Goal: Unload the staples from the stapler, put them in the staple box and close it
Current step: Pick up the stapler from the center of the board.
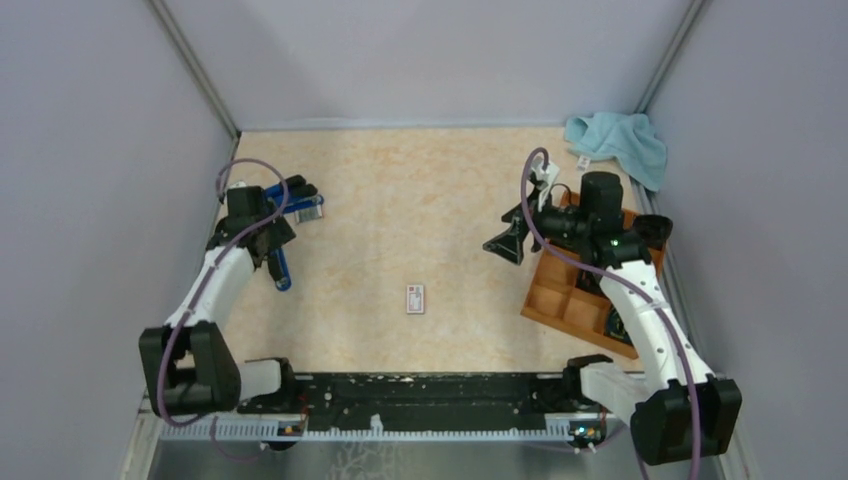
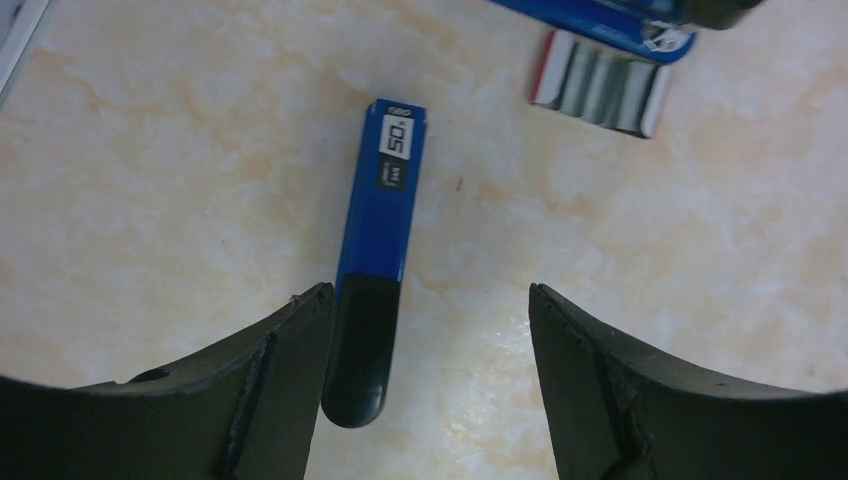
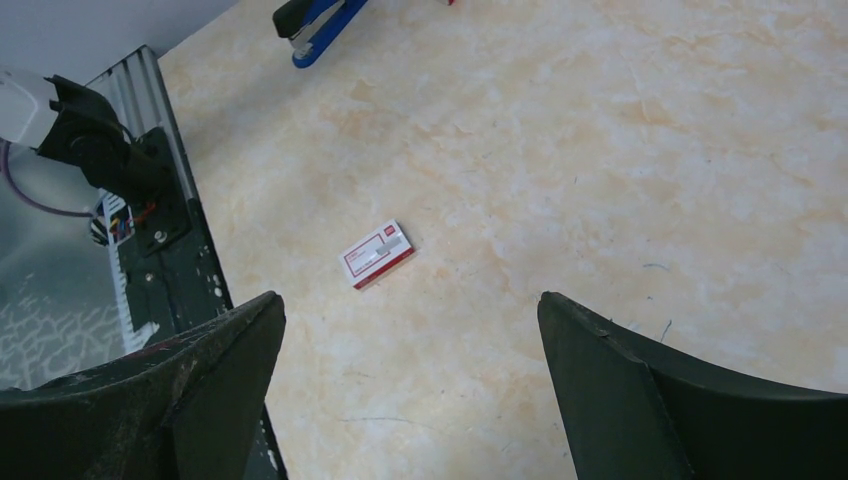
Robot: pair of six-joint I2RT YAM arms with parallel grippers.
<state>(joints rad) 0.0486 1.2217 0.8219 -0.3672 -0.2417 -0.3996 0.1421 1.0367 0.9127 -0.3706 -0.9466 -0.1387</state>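
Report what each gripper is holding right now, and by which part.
Nothing is held. The left gripper is open above the blue stapler, not clamped on it; the right gripper is open and empty.

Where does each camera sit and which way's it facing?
Top external: above, behind the robot, facing down at the table; left arm and right arm show.
Left wrist: rides that arm, facing down at a blue stapler past the open left end effector.
Right wrist: rides that arm, facing a small white box past the open right end effector.
Top and right wrist share the box.
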